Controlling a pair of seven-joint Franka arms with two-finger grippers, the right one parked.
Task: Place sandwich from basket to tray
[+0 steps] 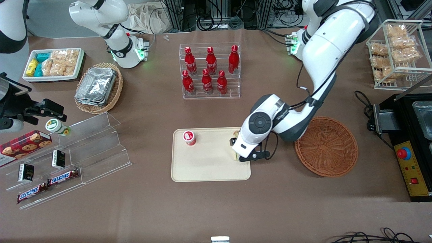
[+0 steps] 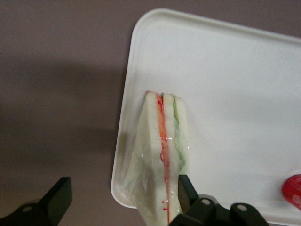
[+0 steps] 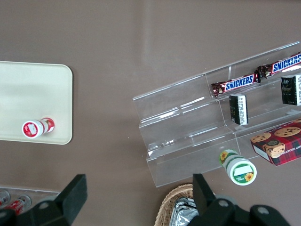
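The sandwich [image 2: 162,155], a wrapped white-bread wedge with green and orange-red layers, lies on the cream tray [image 2: 235,94] at the corner nearest the basket, its wrap reaching over the rim. My left gripper [image 2: 121,186] is open, with its fingers spread wide on either side of the sandwich; one finger [image 2: 187,192] is close against the wedge. In the front view the gripper [image 1: 241,151] hangs over the tray's [image 1: 209,165] edge and hides most of the sandwich [image 1: 236,134]. The reddish-brown wicker basket [image 1: 326,146] stands empty beside the tray, toward the working arm's end.
A small red-and-white cup [image 1: 189,137] stands on the tray. A clear rack of red bottles [image 1: 210,71] is farther from the front camera. A clear stepped shelf [image 1: 91,148] and a tan basket of foil trays [image 1: 99,87] lie toward the parked arm's end.
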